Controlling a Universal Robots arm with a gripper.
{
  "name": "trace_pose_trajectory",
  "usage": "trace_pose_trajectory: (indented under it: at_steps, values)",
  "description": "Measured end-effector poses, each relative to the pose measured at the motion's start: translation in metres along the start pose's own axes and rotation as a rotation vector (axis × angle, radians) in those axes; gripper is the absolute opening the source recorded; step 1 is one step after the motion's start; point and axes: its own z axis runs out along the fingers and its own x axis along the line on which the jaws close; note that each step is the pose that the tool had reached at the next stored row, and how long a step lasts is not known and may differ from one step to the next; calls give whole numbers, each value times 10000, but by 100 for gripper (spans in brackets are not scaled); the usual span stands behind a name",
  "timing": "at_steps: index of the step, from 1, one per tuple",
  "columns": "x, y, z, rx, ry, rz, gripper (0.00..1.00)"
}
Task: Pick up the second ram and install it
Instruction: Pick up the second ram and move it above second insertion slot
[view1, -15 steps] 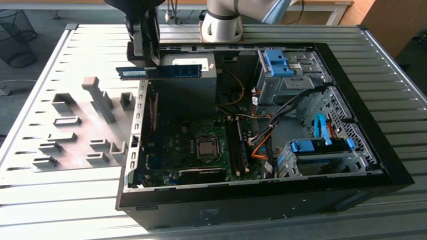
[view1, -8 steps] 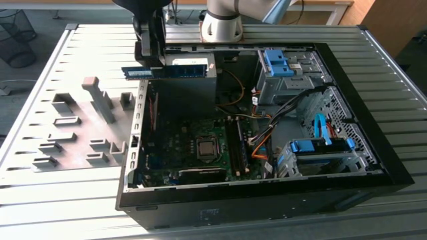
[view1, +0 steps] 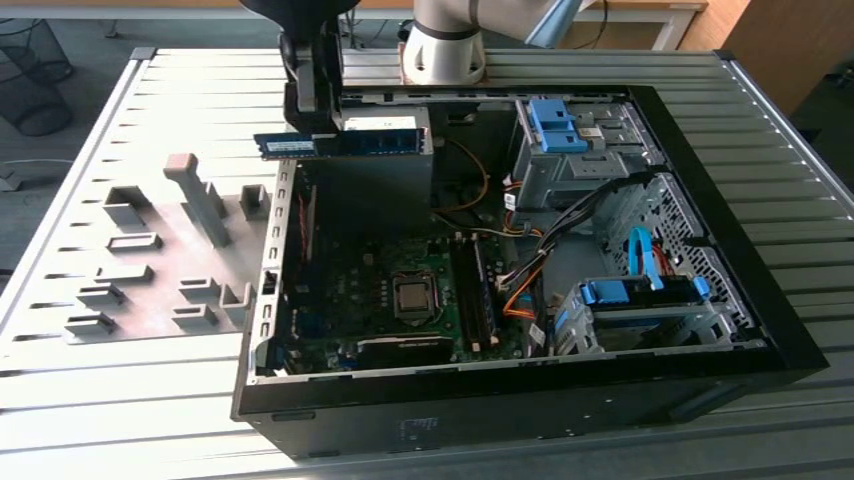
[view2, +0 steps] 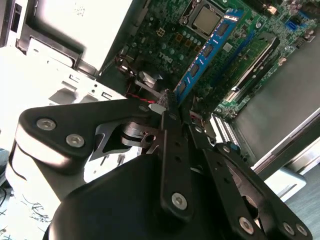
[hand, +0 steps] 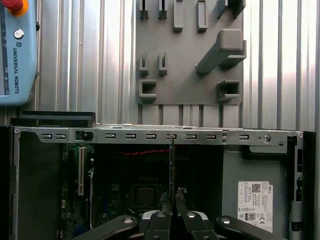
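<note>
The second ram (view1: 360, 143) is held level in the air, clamped between the fingers of the tool (view1: 310, 128) nearer its end on the exterior view's left. In the exterior view it is seen in front of the power supply (view1: 387, 122), at the far end of the open computer case (view1: 787, 330), with one end reaching past the case wall. In the second wrist view the second ram (view2: 207, 50) runs out from the tool (view2: 167, 102) above the motherboard (view2: 165, 35). In the first wrist view it is seen edge-on (hand: 172, 160) between the closed fingertips (hand: 163, 198). A grey holder plate (view1: 147, 290) lies on the worktop (view1: 200, 90) beside the case.
</note>
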Motion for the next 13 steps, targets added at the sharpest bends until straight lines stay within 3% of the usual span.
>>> trace_pose_trajectory:
  at_steps: [13]
  values:
    - [0,-158,-2,0,1,0,14]
